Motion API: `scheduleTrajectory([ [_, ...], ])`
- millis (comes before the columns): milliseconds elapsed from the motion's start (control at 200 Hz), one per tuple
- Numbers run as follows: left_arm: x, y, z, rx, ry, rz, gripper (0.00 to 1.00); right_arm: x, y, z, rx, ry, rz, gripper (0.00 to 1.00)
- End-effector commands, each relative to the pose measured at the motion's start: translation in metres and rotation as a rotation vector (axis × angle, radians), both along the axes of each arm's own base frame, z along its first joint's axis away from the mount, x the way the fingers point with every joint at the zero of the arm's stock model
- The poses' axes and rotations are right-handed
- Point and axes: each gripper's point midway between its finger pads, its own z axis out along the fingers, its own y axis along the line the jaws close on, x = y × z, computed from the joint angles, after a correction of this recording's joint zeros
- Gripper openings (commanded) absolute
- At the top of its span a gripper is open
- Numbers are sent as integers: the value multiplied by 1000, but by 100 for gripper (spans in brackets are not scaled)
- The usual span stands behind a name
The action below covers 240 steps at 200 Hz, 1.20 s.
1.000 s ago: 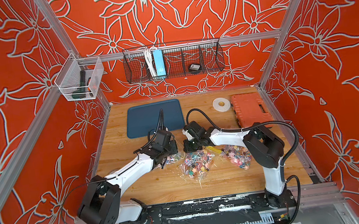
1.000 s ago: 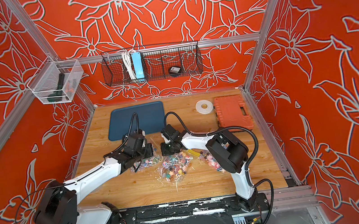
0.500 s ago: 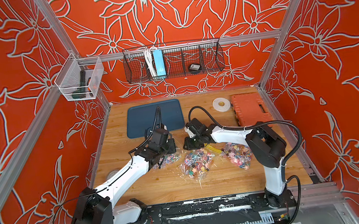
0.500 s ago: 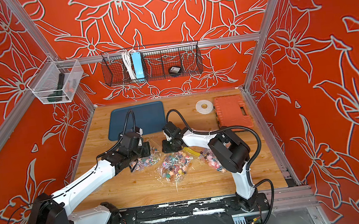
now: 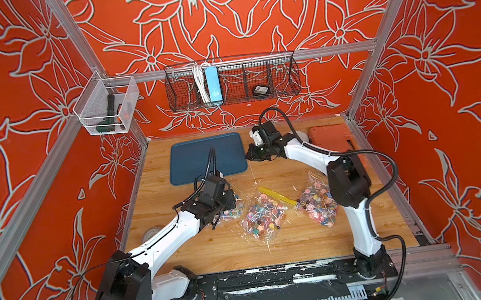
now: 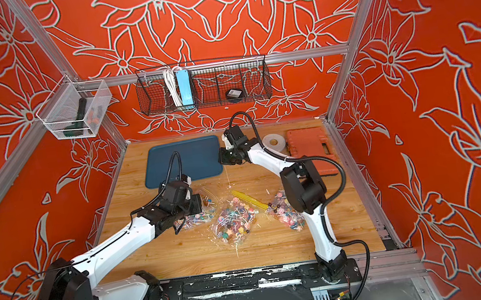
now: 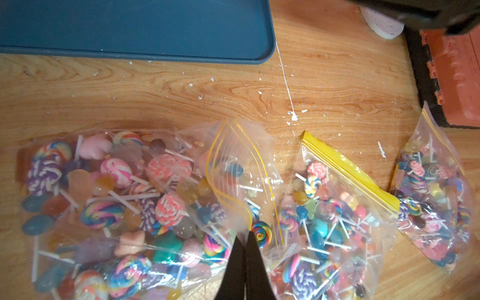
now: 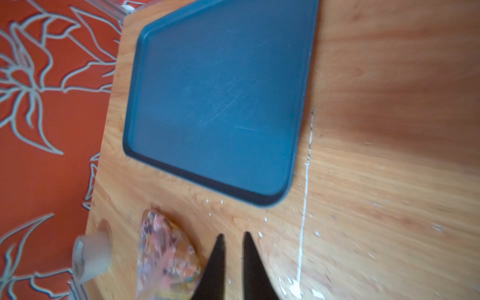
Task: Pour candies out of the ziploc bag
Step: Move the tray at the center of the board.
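The right arm [image 5: 306,154] is swinging away from the middle bag [image 5: 262,217] toward the corner of the blue tray [image 5: 200,162], its right gripper [image 8: 232,235] carrying nothing, jaws a narrow gap apart. The left gripper [image 7: 245,233] is staying pinched tight on the open lip of the ziploc bag [image 7: 239,155], which is lying on the table [image 5: 277,246] with the candies [image 7: 166,210] still inside. So the lift and pour are probably falling to the left arm.

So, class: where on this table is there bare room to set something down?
Crowded: the middle row, left bag, middle bag, right bag; the back corner with tape and case. Bare: the tray; the wood between it and that row; the front strip before the rail.
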Motion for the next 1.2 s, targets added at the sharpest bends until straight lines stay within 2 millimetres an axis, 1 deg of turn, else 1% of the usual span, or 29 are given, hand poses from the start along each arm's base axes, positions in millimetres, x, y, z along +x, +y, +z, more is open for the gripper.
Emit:
scheduleTrajectory([
  [0, 0, -1, 5, -26, -13, 0, 0, 2, -3, -44, -104, 93, -12, 30],
  [30, 0, -1, 6, -28, -15, 1, 0, 6, -4, -49, -123, 93, -22, 32],
  [95, 0, -2, 9, -34, -21, 0, 0, 13, -7, -61, -165, 100, -38, 32],
  [230, 0, -2, 12, -40, -30, -1, 0, 17, -15, -80, -249, 103, -58, 33],
  [360, -1, -3, 11, -45, -29, -6, 0, 16, -19, -93, -331, 99, -60, 33],
  [500, -3, -3, 6, -49, -23, -10, 0, 15, -28, -107, -491, 86, -59, 31],
  [561, -3, -3, 6, -49, -22, -10, 0, 14, -29, -115, -541, 90, -47, 30],
  [671, -4, -2, 6, -46, -25, -10, 0, 11, -26, -127, -570, 102, -35, 30],
  [761, -4, -2, 7, -48, -30, -9, 0, 8, -23, -131, -567, 101, -40, 30],
  [836, -3, -2, 7, -47, -29, -10, 0, 6, -26, -132, -600, 93, -48, 29],
  [916, -4, -2, 7, -47, -29, -12, 0, 5, -37, -134, -673, 88, -59, 27],
  [1026, -4, -2, 9, -51, -33, -13, 0, 1, -64, -140, -809, 97, -84, 25],
  [1101, -4, -2, 9, -51, -33, -13, 0, -5, -82, -141, -893, 102, -85, 18],
  [1196, -5, -2, 9, -54, -33, -13, 0, -12, -100, -139, -956, 103, -91, 16],
])
